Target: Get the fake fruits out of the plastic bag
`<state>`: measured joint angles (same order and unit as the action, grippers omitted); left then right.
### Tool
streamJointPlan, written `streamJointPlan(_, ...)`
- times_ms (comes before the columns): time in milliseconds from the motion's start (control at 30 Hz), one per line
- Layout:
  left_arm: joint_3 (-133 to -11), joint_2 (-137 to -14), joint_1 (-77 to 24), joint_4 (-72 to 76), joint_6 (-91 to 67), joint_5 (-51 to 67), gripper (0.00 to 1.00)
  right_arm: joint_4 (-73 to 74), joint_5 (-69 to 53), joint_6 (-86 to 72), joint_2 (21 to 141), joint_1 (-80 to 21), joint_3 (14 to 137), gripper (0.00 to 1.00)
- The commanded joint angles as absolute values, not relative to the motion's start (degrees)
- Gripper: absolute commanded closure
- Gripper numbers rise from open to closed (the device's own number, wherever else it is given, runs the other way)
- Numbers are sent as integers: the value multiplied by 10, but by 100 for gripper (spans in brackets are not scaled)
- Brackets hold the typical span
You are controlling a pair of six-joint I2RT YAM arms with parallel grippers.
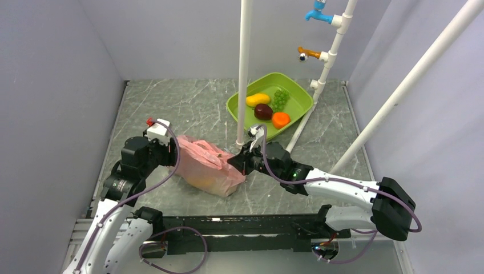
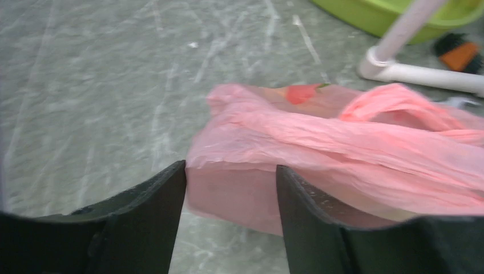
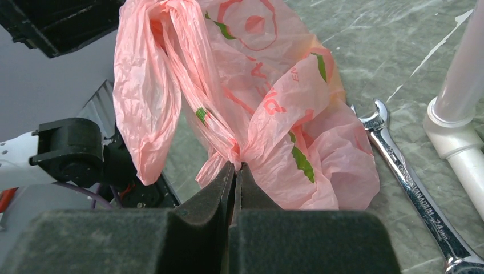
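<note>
The pink plastic bag hangs crumpled above the marble table between both arms. My left gripper is open at the bag's left end. In the left wrist view the dark fingers straddle a loose edge of the plastic bag without pinching it. My right gripper is shut on a gathered twist of the plastic bag near its handles, on the bag's right side. The fake fruits are in the green tub.
A green tub at the back holds a yellow mango, green grapes, a maroon fruit and an orange fruit. A white pipe frame stands behind the bag. A steel wrench lies beside the bag.
</note>
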<state>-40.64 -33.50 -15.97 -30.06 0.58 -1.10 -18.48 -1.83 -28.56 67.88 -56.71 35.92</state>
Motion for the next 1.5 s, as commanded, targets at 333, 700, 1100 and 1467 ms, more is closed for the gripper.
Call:
streamJointPlan(333, -740, -537, -162, -591, -68, 173, 23, -163, -28, -289, 656, -567, 397, 100)
streamJointPlan(700, -613, -546, -351, -454, 26, -132, 2, -192, -52, -299, 698, -566, 413, 100)
streamJointPlan(1100, -657, -711, -415, -431, 95, -249, 41, -199, -71, -290, 701, -566, 406, 100)
streamJointPlan(1467, -560, -562, -381, -367, 16, -241, 100, -109, 36, -282, 646, -566, 385, 100)
